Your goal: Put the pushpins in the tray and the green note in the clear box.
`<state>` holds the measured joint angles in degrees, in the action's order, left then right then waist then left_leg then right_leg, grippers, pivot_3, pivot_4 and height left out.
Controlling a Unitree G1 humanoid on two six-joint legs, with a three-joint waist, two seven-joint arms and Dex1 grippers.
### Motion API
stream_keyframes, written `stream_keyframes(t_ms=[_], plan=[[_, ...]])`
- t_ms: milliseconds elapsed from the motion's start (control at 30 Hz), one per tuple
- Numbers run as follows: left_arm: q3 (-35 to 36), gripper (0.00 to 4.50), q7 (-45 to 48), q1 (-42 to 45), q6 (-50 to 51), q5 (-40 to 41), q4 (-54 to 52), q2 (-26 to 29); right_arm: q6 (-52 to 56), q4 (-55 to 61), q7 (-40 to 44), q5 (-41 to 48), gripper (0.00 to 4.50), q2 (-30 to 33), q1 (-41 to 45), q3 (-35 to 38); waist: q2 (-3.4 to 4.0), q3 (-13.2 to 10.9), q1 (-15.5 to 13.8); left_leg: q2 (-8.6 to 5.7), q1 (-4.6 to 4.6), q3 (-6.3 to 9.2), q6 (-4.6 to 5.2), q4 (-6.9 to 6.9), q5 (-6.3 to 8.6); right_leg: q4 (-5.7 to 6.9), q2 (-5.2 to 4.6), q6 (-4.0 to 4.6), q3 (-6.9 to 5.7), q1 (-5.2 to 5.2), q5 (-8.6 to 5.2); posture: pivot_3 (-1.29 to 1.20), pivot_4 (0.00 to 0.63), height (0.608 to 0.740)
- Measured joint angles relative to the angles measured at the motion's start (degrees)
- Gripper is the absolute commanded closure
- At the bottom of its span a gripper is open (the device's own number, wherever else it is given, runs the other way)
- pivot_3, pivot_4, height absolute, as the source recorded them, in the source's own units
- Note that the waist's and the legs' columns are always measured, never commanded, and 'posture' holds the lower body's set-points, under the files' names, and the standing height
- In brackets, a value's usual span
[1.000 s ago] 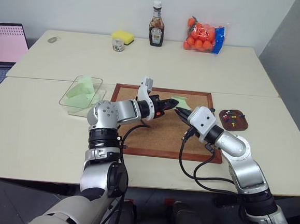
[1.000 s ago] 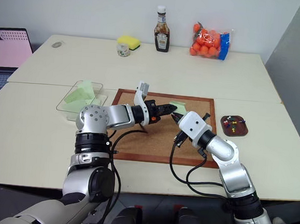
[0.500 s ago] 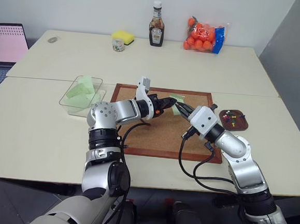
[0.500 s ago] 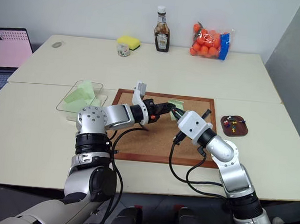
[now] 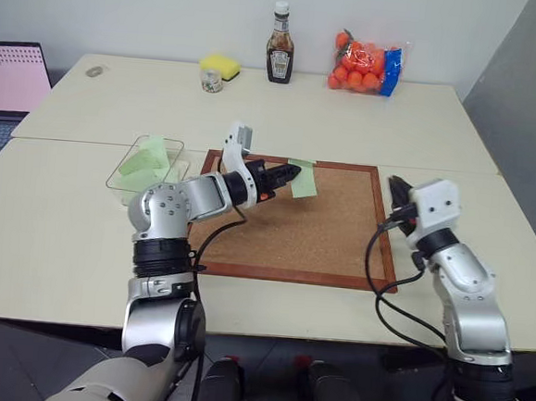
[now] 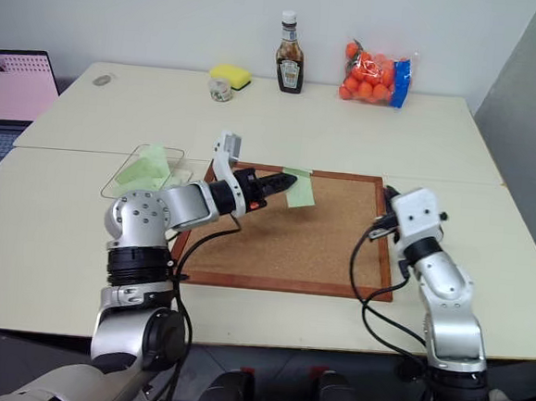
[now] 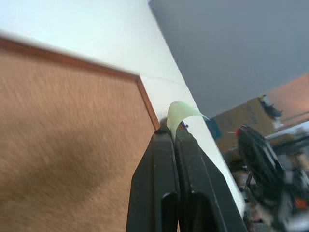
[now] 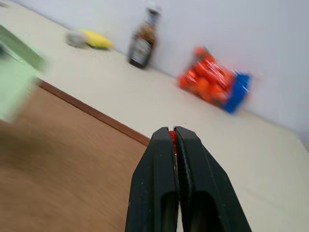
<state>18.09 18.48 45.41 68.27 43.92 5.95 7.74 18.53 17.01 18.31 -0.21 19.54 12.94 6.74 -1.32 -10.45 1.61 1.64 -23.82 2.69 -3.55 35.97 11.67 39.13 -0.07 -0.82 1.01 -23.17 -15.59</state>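
My left gripper point(image 5: 291, 174) is shut on the edge of the green note point(image 5: 303, 182), holding it in the air over the far side of the cork board point(image 5: 312, 232). The note curls out past the fingertips point(image 7: 164, 140) in the left wrist view. At the board's right edge, my right gripper point(image 5: 394, 186) is shut on a red pushpin point(image 8: 172, 136), which peeks out between its tips. That right hand hides the tray. To the left of the board stands the clear box point(image 5: 131, 188), with pale green slips inside.
Along the far side of the table stand a sauce bottle point(image 5: 280, 45), a bag of oranges point(image 5: 367, 64), a yellow sponge point(image 5: 219, 64) and a small jar point(image 5: 210, 81). A laptop point(image 5: 8, 78) sits at the far left.
The two grippers were together at the note in the air above the board. My right gripper has swung right to the board's edge with the red pin, and my left has lifted the note up and leftward.
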Motion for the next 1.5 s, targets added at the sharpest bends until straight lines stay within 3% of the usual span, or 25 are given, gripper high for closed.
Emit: stream_keyframes(t_ms=[200, 467, 1000, 1233, 1500], plan=[[-5.8, 4.46, 2.5, -2.6, -3.5, -2.0, -2.4, 1.5, 6.9, -8.8, -2.2, 1.5, 4.50, 0.7, 2.5, 3.1, 0.00, 0.0, 0.2, 0.01, 0.00, -0.06, 0.03, 0.01, 0.01, 0.00, 0.04, 0.00, 0.04, -0.01, 0.00, 0.00, 0.150, 0.740], [-7.7, 4.46, 3.4, -2.7, -6.5, -3.8, -3.4, 2.2, 8.4, -20.2, -4.8, 1.5, 4.50, 2.4, 8.7, 4.0, 0.01, 0.0, 0.1, -0.01, -0.02, -0.10, 0.04, -0.01, 0.02, -0.03, 0.04, 0.00, 0.06, -0.01, 0.00, 0.00, 0.150, 0.740], [-7.8, 4.50, 3.4, -2.7, -6.6, -3.8, -3.4, 2.4, 8.9, -23.5, -6.5, 3.9, 1.17, 2.2, 10.1, 5.2, 0.01, 0.0, 0.2, -0.01, -0.03, -0.11, 0.04, 0.00, 0.02, -0.03, 0.04, -0.05, 0.06, -0.01, -0.02, 0.00, 0.150, 0.740], [-8.0, 4.50, 2.8, -2.6, -8.8, -5.3, -3.4, 3.4, 9.7, -15.7, -5.2, 5.6, 1.17, 2.4, 8.2, 4.9, 0.01, 0.0, 0.1, 0.00, -0.03, -0.08, 0.04, -0.01, 0.02, -0.03, 0.04, -0.09, 0.05, -0.01, -0.05, 0.00, 0.150, 0.740], [-9.1, 4.50, -3.3, -3.2, -19.3, -17.8, -8.5, 13.9, 9.7, 2.2, 9.8, 13.5, 1.17, 3.7, 3.9, -4.3, 0.02, 0.0, 0.4, 0.05, 0.01, -0.05, 0.04, -0.03, 0.02, -0.03, 0.11, -0.26, 0.07, -0.03, -0.15, 0.00, 0.150, 0.740]])
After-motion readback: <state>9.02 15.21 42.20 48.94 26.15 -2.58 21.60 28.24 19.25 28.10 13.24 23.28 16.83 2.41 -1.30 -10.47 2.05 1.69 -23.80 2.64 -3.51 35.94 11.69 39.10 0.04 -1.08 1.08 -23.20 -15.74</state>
